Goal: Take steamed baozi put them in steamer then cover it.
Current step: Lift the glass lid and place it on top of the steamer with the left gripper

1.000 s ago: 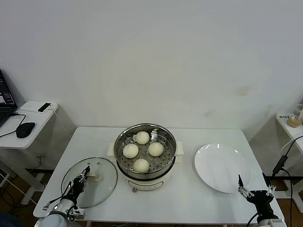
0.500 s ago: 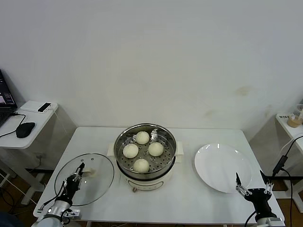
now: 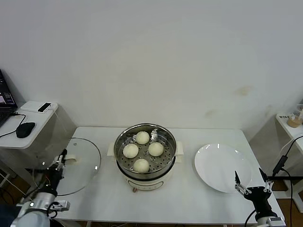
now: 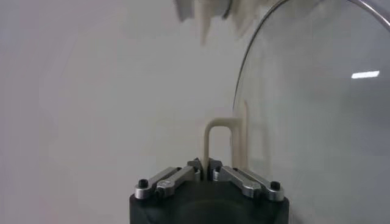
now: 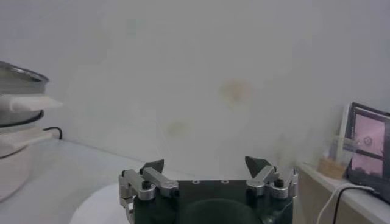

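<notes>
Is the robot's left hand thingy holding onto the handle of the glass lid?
Touching. In the left wrist view, the left gripper is shut on the cream bar handle of the cover, fingers pinching it from both sides.

Your head view looks down on the surface (image 3: pixel 189 198); each wrist view looks out level and close, sharing the steamer (image 3: pixel 145 156) (image 5: pixel 18 140).

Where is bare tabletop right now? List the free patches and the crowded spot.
Free: the table strip in front of the steamer; the gap between steamer and plate; the far right corner behind the plate. Crowded: the left end, where the left gripper holds the cover. The right gripper hangs by the plate's near edge.
</notes>
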Robot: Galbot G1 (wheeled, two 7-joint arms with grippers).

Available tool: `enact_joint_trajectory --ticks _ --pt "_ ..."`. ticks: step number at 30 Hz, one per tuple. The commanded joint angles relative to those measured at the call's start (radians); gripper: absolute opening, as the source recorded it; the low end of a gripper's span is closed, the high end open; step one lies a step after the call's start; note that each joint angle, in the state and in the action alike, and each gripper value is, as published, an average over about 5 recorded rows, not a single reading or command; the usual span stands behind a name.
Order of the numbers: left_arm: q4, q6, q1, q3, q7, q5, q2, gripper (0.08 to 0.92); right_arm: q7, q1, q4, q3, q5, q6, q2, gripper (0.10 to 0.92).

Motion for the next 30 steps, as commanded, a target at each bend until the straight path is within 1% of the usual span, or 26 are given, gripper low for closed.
enact_joint_trajectory --ticks 1,4,7,14,17,20,23,26,30 --pt "-0.128 0.074 0.000 -0.048 0.150 -0.081 0.084 0.138 -0.002 0.000 0.013 -0.004 -0.001 -0.002 -0.004 0.823" --pt "-0.171 0.115 -0.004 0.010 0.193 -0.166 0.130 0.138 -0.004 0.003 0.011 -0.006 -0.006 -0.003 -0.005 0.823" --pt "-0.212 0.169 -0.027 0.102 0.217 -0.228 0.171 0.138 -0.007 0.005 0.006 -0.013 -0.015 -0.002 -0.003 0.823" --pt "-0.262 0.310 -0.171 0.371 0.225 -0.264 0.230 0.138 -0.011 0.006 -0.002 -0.033 -0.056 0.000 0.008 0.823" --pt "-0.268 0.371 -0.244 0.465 0.240 -0.252 0.234 0.138 -0.011 0.009 -0.009 -0.040 -0.083 0.005 0.012 0.823" --pt "-0.270 0.431 -0.312 0.531 0.283 -0.215 0.218 0.138 -0.011 0.012 -0.016 -0.052 -0.106 0.008 0.019 0.823" --pt "-0.265 0.484 -0.362 0.570 0.336 -0.175 0.181 0.138 -0.012 0.015 -0.021 -0.072 -0.126 0.003 0.030 0.823" --pt "-0.250 0.523 -0.398 0.594 0.376 -0.130 0.116 0.138 -0.009 0.023 -0.033 -0.100 -0.164 0.000 0.045 0.823" --pt "-0.227 0.542 -0.428 0.613 0.413 -0.037 0.019 0.138 -0.005 0.031 -0.050 -0.130 -0.202 -0.003 0.056 0.823"
